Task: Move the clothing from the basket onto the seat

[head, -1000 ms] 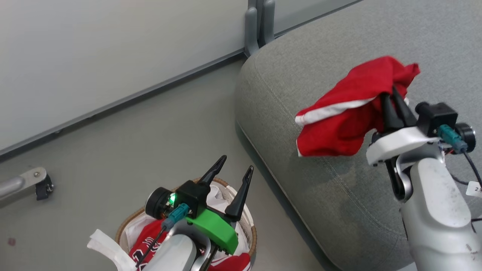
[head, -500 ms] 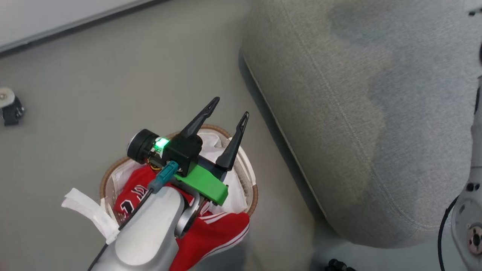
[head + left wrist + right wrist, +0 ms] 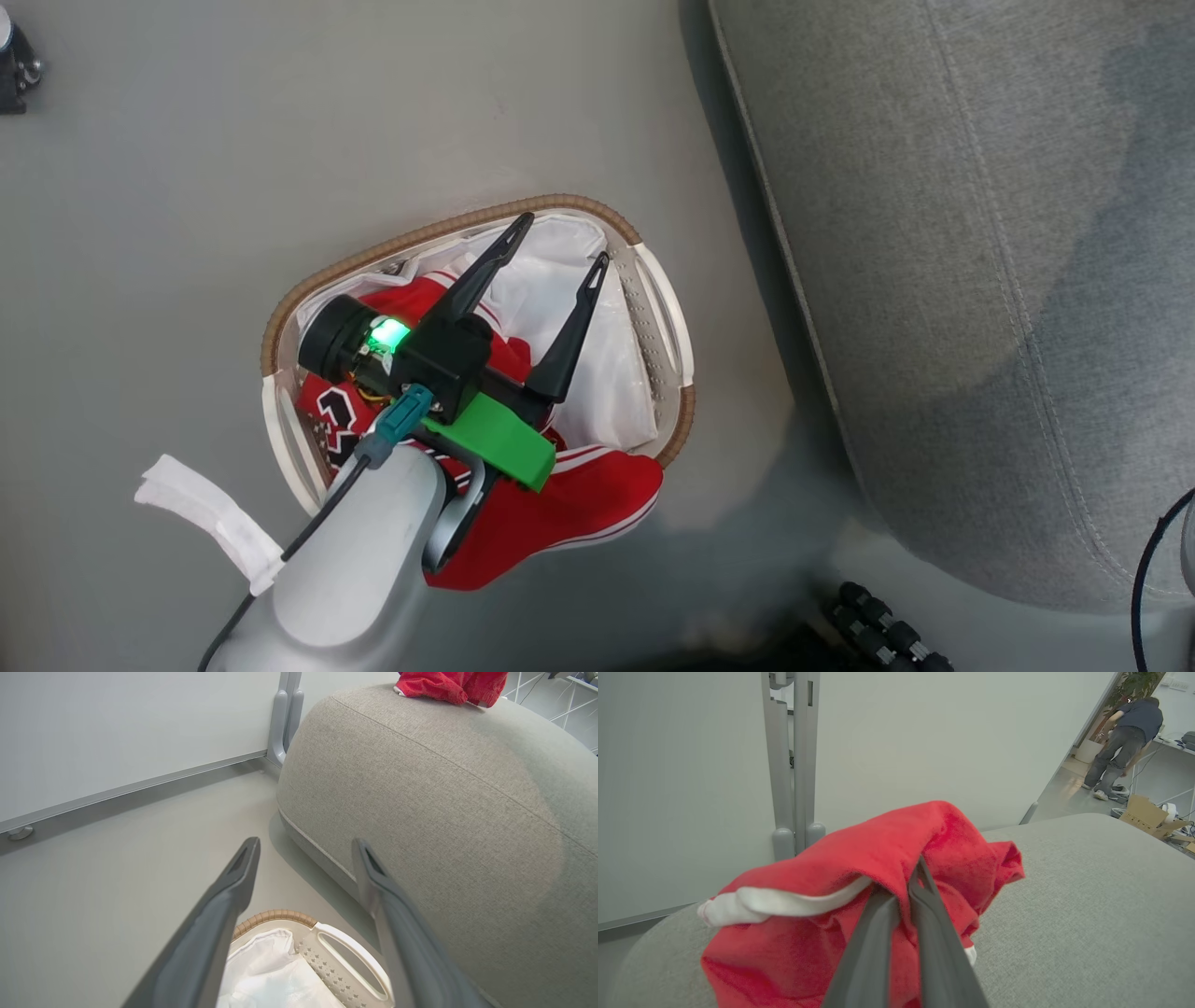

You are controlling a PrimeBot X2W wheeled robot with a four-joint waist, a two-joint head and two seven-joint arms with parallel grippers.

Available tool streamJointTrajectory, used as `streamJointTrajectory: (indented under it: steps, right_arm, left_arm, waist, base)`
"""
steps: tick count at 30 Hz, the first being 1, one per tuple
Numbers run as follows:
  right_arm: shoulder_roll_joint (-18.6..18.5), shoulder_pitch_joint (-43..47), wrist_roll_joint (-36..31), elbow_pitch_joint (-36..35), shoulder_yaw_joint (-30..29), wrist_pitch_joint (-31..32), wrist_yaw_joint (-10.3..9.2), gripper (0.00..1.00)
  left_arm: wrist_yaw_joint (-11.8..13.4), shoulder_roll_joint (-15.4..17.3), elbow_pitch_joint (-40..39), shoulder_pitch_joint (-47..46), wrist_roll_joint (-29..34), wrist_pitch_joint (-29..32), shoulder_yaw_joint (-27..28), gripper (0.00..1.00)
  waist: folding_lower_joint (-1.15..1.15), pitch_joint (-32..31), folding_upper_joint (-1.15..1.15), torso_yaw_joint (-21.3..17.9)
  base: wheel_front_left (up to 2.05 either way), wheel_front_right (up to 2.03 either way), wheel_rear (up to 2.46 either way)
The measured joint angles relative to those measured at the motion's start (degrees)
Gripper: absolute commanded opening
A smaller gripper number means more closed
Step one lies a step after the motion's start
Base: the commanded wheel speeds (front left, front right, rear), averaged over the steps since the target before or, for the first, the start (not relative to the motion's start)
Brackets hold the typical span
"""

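Observation:
The basket (image 3: 420,233), white with a brown woven rim, stands on the floor left of the grey seat (image 3: 980,233). A red jersey (image 3: 579,495) with black-and-white numbers lies in it and spills over the near rim, beside the white liner (image 3: 560,308). My left gripper (image 3: 565,241) hovers open above the basket with nothing between its fingers; the left wrist view shows it (image 3: 307,843) spread over the basket's rim (image 3: 275,915). My right gripper (image 3: 917,865) is shut on the plainer red piece (image 3: 831,868) with white trim, held over the seat (image 3: 1087,882).
A white fabric strip (image 3: 205,509) hangs from my left arm. A black ribbed part (image 3: 878,625) sits by the seat's near corner. A grey post (image 3: 794,765) and wall stand behind the seat. A person (image 3: 1125,742) bends near a cardboard box (image 3: 1148,816) far off.
The head camera has tilted down, so the basket now sits mid-view and the right gripper with its red piece has left that view. The left gripper stays open above the basket.

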Motion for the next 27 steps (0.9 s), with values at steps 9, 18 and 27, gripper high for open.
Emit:
streamJointTrajectory:
  steps: [9, 18, 27]
  right_arm:
    - [1.9, 6.0, -1.1, 2.0, 1.7, 0.0, 0.01, 0.78]
    - [3.3, 11.4, -0.9, 0.2, 5.6, 0.0, 0.01, 1.0]
    - [2.3, 15.5, -1.2, -1.8, 10.0, 0.0, 0.01, 1.0]
  left_arm:
    - [0.0, 0.1, 0.4, 1.1, 0.5, 0.0, 1.3, 1.0]
    - [0.0, -0.2, 0.8, 2.9, -0.9, 0.0, 3.4, 1.0]
    - [0.0, -1.3, 0.7, 5.9, -1.8, 0.0, 9.8, 1.0]
  waist:
    - [0.0, 0.0, 0.0, 0.7]
    - [-0.01, -4.5, 0.0, 0.0]
    - [-0.01, -12.5, 0.0, 0.9]
  base:
    - [0.0, 0.0, 0.0]
    - [0.0, 0.0, 0.0]
    - [0.0, 0.0, 0.0]
